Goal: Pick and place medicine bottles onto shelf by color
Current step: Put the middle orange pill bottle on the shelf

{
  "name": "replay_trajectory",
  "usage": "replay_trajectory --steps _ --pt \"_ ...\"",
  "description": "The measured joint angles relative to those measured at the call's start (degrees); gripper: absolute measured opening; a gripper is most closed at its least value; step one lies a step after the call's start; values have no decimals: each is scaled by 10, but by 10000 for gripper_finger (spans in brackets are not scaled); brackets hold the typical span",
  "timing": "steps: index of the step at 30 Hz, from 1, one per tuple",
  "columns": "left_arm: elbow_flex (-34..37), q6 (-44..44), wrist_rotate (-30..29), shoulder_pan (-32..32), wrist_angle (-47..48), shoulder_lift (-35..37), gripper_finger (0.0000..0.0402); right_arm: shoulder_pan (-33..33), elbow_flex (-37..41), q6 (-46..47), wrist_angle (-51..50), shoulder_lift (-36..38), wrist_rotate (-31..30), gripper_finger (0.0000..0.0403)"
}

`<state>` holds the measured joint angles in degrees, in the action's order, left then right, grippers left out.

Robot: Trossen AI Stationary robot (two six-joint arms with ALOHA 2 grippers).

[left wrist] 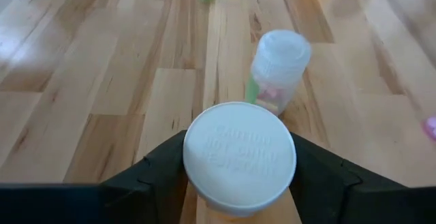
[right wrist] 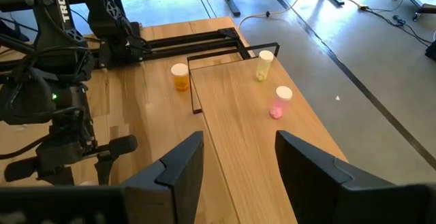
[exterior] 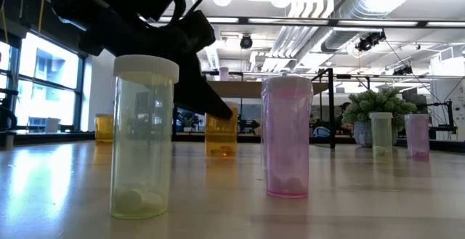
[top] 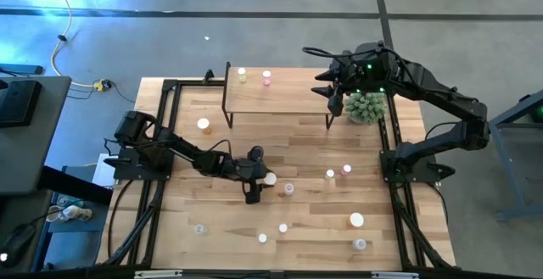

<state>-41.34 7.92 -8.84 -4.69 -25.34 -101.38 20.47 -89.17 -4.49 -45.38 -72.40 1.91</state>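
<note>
The left gripper [left wrist: 238,176] has one dark finger on each side of a white-capped bottle [left wrist: 240,157], the jaws flanking the cap closely; whether the pads already bear on the bottle cannot be told, so full closure should be confirmed before any lift. For a sound grasp, keep the cap centred between the fingers, close evenly so that the bottle is not pushed sideways, and raise it vertically to avoid tipping the neighbouring bottle. The cap is round, white and carries raised lettering; the body beneath it is hidden in the wrist view, while the low view shows an orange-yellow bottle [exterior: 221,134] at the fingertip. Just beyond the jaws stands a clear bottle [left wrist: 276,74] with a translucent cap and green and pink contents visible at its base. Further out, several more bottles stand scattered over the table [top: 305,152]. The shelf [top: 280,97] lies well beyond the left gripper, at the far edge of the table, and already carries a yellowish bottle [right wrist: 264,65] and a pink bottle [right wrist: 279,102]. The right gripper [right wrist: 238,163] hovers above the shelf, jaws spread and empty. An orange bottle [right wrist: 180,76] stands on the table beside the shelf.
</note>
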Motion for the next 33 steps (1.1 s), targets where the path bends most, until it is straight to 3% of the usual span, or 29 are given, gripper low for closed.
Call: replay_trajectory --steps 7,19,25,33 --pt "-2 -7 -2 11 -7 14 206 0 0 -16 -20 0 0 182" --pt "0 -49 5 55 5 68 206 0 0 -14 -21 0 0 278" --pt "0 -56 9 82 28 114 206 0 0 -8 -24 0 3 296" --pt "0 -92 9 121 33 189 206 0 0 16 -50 -12 87 296"
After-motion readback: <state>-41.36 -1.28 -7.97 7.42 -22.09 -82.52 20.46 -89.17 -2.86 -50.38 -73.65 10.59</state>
